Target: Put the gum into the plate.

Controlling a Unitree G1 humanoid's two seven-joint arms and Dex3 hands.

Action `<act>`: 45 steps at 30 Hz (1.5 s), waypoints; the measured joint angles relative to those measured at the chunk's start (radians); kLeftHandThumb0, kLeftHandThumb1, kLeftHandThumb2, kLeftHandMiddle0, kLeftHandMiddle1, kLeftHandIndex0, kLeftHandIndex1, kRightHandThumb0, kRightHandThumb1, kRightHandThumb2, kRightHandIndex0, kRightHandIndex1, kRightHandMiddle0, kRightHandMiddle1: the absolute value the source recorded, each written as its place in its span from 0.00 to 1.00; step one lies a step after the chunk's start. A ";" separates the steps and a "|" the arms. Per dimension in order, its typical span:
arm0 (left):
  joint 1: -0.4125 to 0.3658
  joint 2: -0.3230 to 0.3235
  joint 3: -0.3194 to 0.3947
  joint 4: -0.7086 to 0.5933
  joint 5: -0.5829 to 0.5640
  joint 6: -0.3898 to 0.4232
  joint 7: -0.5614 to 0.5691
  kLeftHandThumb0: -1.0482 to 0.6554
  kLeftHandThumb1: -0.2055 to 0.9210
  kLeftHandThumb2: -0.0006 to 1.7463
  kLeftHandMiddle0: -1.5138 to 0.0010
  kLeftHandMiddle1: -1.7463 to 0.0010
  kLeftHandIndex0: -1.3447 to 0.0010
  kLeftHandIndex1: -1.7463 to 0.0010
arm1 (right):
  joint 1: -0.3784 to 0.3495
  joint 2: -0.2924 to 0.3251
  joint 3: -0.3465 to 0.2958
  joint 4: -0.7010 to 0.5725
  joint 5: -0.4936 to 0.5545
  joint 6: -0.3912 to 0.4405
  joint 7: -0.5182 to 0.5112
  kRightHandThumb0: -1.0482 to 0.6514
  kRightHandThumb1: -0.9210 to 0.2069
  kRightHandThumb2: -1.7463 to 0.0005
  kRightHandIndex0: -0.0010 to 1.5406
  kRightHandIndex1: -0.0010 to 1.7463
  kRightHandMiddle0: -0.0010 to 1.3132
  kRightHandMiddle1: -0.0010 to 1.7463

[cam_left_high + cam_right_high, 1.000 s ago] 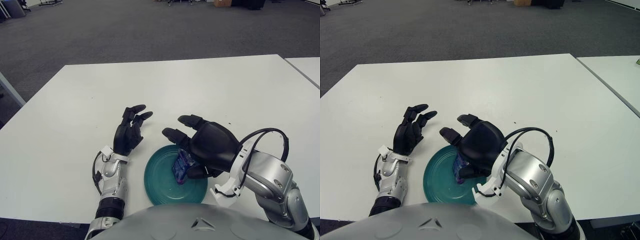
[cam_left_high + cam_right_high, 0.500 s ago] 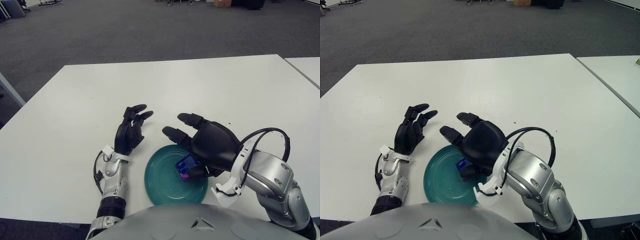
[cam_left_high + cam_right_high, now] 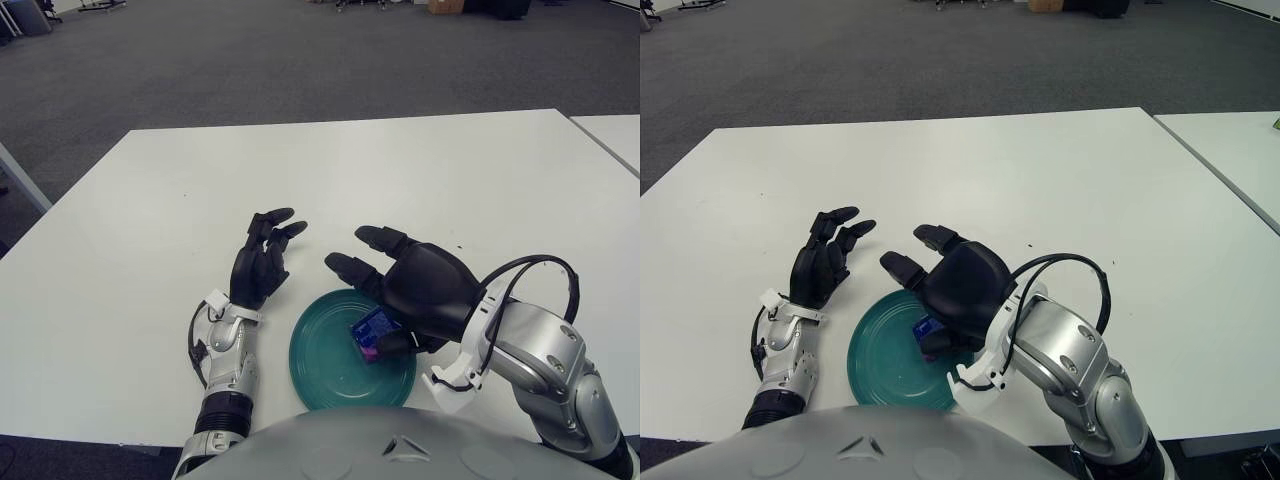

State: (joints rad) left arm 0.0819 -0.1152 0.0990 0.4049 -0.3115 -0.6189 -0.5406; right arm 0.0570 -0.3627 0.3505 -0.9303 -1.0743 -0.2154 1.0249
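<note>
The gum, a small blue and purple pack, lies flat inside the teal plate near its right side. My right hand hovers over the plate's right half, its black fingers spread. The thumb sits just beside the pack, and I cannot tell whether it touches. Part of the pack is hidden under the palm. My left hand shows to the left of the plate with its fingers relaxed and holds nothing.
The plate sits near the front edge of a white table. A second white table stands at the far right. A black cable loops over my right wrist.
One second ago the pack stood tilted in my right hand's grip; it has dropped flat into the plate. Over the last half second nothing has visibly moved.
</note>
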 measured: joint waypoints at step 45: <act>0.059 0.041 0.050 -0.067 -0.139 0.060 -0.123 0.05 1.00 0.40 0.89 0.42 0.96 0.28 | 0.019 0.231 0.206 0.010 -0.332 0.018 0.074 0.00 0.00 0.37 0.02 0.00 0.00 0.00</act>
State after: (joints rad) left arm 0.1405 -0.0745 0.1489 0.3381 -0.4508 -0.5588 -0.6635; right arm 0.0756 -0.1321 0.5563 -0.9206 -1.4065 -0.1971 1.0988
